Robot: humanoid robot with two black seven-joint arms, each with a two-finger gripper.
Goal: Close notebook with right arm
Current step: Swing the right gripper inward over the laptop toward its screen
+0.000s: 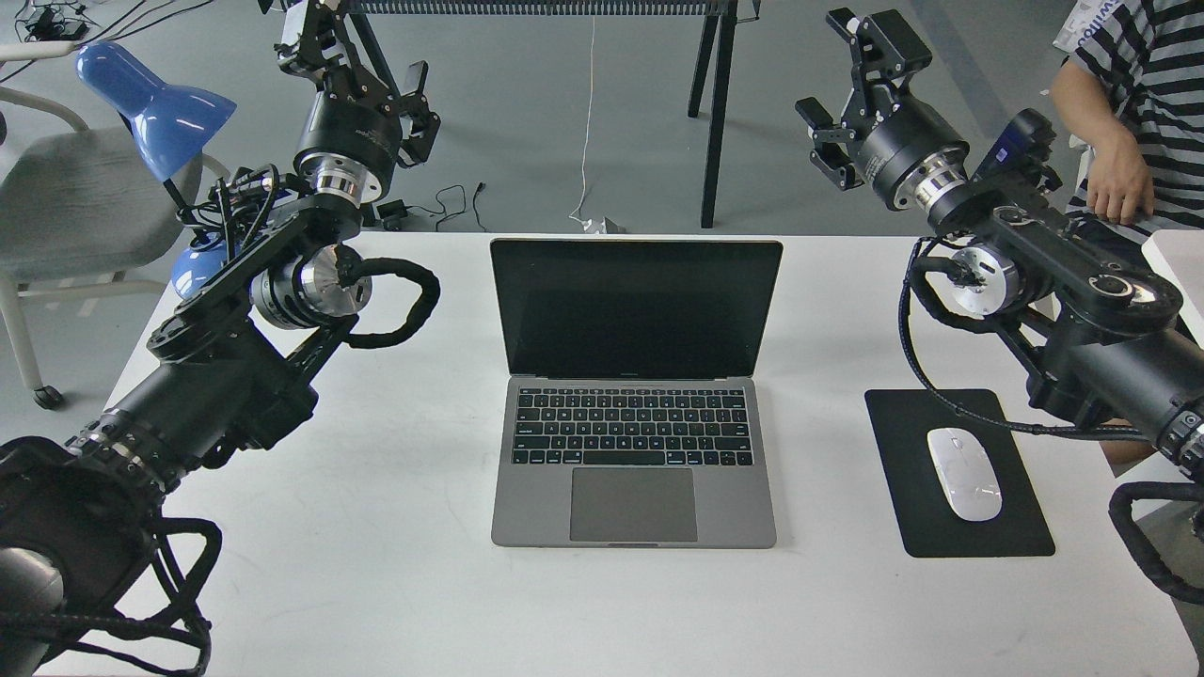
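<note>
Starting at the left: a blue desk lamp (155, 108) stands at the far-left corner of the white table (376, 564), beside a grey chair (75, 207). The left arm (216, 367) rises over that side, its gripper (376, 80) held high beyond the table's back edge; whether its fingers are apart or together, I cannot tell. Centre: the notebook (635, 470), open, screen upright and dark, keyboard and trackpad facing the near edge. Right of it: a black mouse pad (978, 527) bearing a white mouse (964, 473). Above that, the right arm (1082, 310) reaches up and back, its gripper (842, 108) raised beyond the table's far edge, fingers apart and holding nothing, well apart from the notebook and up to the right of its screen. Far right: a person in a striped shirt (1152, 85).
</note>
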